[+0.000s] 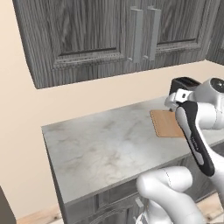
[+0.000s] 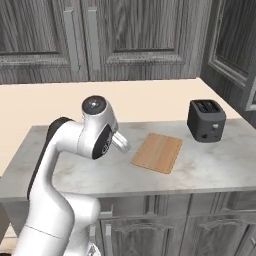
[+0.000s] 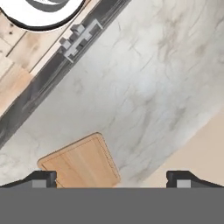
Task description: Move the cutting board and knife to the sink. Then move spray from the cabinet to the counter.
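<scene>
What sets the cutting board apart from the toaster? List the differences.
The cutting board is light-brown wood; the toaster is dark, almost black. The cutting board lies flat and thin on the counter; the toaster stands as a tall box with slots on top. The cutting board sits nearer the counter's front edge; the toaster stands further back and to the right. Both rest on the counter, apart from each other.

In the left base view the arm [image 1: 197, 127] hides the right part of the board [image 1: 164, 124] and most of the toaster [image 1: 183, 83]. In the hand view the hand's grey body hides the board's lower side, and just two tips of the fingers show.
</scene>
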{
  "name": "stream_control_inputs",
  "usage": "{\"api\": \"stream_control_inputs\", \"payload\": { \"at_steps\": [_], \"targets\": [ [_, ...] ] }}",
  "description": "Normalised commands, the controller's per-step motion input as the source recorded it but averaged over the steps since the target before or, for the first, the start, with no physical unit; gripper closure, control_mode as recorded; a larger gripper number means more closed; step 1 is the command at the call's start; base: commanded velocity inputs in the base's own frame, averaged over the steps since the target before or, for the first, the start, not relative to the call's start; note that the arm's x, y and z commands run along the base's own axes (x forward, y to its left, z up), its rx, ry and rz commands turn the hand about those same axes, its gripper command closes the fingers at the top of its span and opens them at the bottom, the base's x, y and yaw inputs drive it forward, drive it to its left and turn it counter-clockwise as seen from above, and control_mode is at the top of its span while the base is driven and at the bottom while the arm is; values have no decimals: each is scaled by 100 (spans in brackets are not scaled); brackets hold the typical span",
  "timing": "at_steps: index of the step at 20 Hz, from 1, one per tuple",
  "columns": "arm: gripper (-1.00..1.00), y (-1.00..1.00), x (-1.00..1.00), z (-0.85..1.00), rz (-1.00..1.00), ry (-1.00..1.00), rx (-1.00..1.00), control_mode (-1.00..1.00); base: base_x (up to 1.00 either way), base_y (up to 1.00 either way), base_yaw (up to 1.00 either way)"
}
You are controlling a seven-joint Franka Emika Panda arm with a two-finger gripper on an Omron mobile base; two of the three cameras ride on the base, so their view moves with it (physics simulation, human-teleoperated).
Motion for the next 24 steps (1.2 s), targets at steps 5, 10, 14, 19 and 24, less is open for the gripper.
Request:
{"api": "stream_control_inputs", "payload": {
  "at_steps": [5, 10, 14, 19, 24],
  "targets": [
    [-100, 4, 4, -5, 7, -19, -4, -100, 0, 0, 0],
    [-100, 0, 45, -9, 4, -6, 0, -100, 0, 0, 0],
    [-100, 8, 47, -1, 4, 16, -14, -100, 0, 0, 0],
    [-100, 31, 20, 3, 2, 30, -32, -100, 0, 0, 0],
    [-100, 9, 4, -5, 5, 3, -33, -100, 0, 0, 0]
  ]
}}
